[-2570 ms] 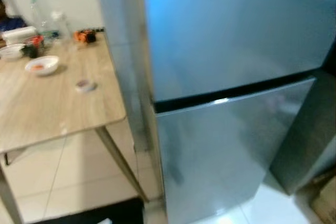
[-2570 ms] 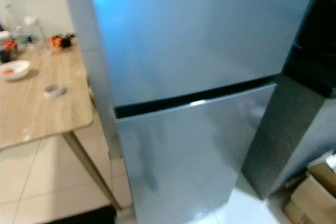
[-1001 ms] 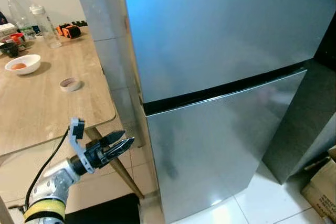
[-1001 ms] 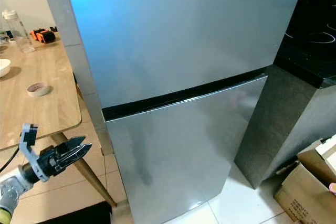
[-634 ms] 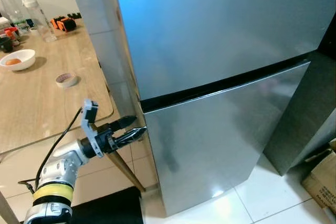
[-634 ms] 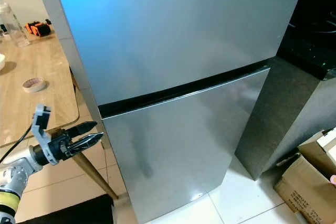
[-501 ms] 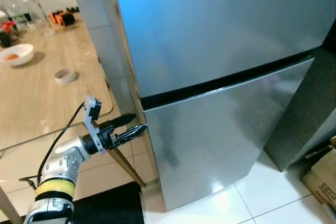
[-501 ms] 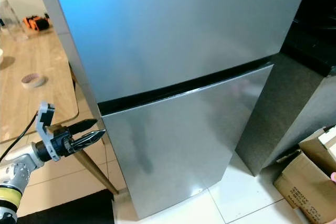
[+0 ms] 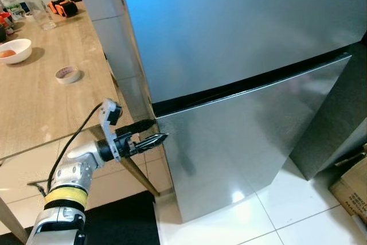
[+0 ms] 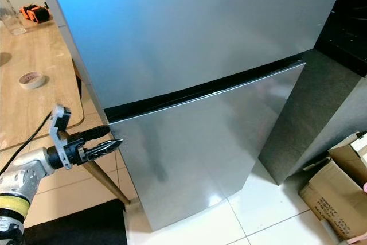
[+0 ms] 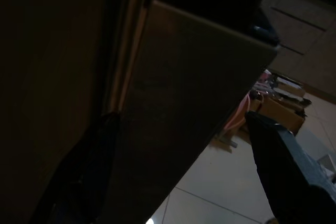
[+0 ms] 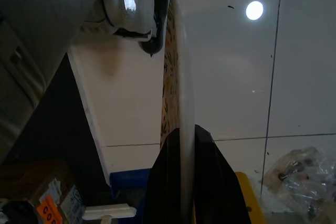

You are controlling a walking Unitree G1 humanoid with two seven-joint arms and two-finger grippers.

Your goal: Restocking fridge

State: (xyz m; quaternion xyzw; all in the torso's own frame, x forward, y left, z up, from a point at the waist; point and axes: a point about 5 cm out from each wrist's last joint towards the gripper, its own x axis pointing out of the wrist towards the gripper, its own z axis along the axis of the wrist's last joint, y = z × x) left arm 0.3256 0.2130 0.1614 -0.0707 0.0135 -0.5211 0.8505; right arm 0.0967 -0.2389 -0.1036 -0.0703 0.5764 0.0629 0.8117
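Dark mat (image 9: 123,225): on the white tiled floor (image 9: 269,216) at the near left, by the fridge's foot.

Cardboard boxes (image 10: 335,190): near right, on the floor beside a dark grey cabinet (image 9: 335,124).

Left end effector (image 9: 155,132): held out from the silver left arm (image 9: 71,179) at the near left, below the table edge. Fingers (image 9: 150,140) wide apart, a broad gap, holding nothing. Tips at the left edge of the fridge's lower door (image 9: 241,136), just below the black seam; contact cannot be told. A black cable (image 9: 69,147) loops from the wrist.

Right end effector (image 12: 181,174): in the right wrist view the two black fingers are pressed onto a thin flat pale item (image 12: 176,77) seen edge-on; what it is cannot be told.

Fridge (image 9: 229,44): silver, two doors, both closed, standing at centre and running far up the frame. A black gap (image 9: 252,84) divides upper door from lower.

Table (image 9: 40,107): light wood, left of the fridge and just beside its side wall. One slanted table leg (image 9: 137,173) stands directly behind the left end effector.

On the table, near to far: roll of tape (image 9: 67,74); white bowl (image 9: 12,50) with something orange inside; clear plastic bottle (image 9: 31,3); orange and black tool (image 9: 64,7) at the far edge.
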